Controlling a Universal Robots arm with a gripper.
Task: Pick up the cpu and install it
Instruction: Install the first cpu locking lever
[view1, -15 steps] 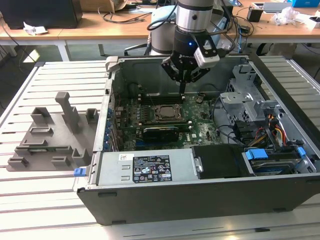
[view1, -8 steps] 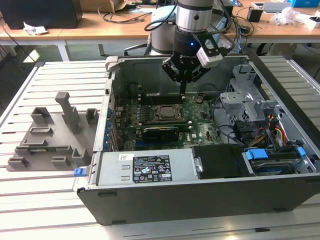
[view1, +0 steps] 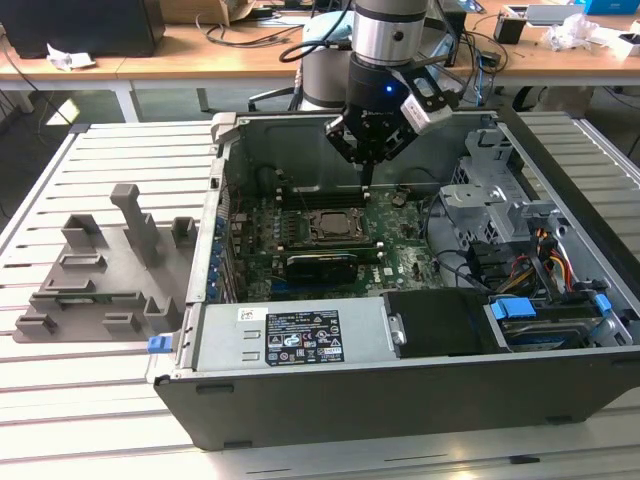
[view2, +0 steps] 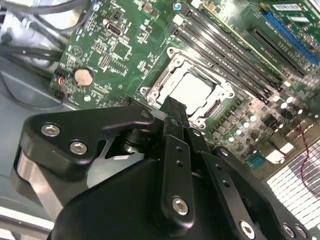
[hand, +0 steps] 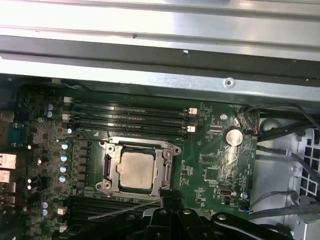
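Observation:
The cpu, a flat square chip with a silver-grey top, lies inside the metal socket frame on the green motherboard. It also appears in the second wrist view and in the exterior view. My gripper hangs above the board toward the back of the open computer case, just beside the socket and apart from the chip. Its black fingers are pressed together, shut, with nothing between them. The fingertips stand next to one corner of the socket.
A grey plastic holder tray sits on the slatted table at the exterior view's left. Inside the case are a power supply, a drive cage and cables. Memory slots and a coin battery flank the socket.

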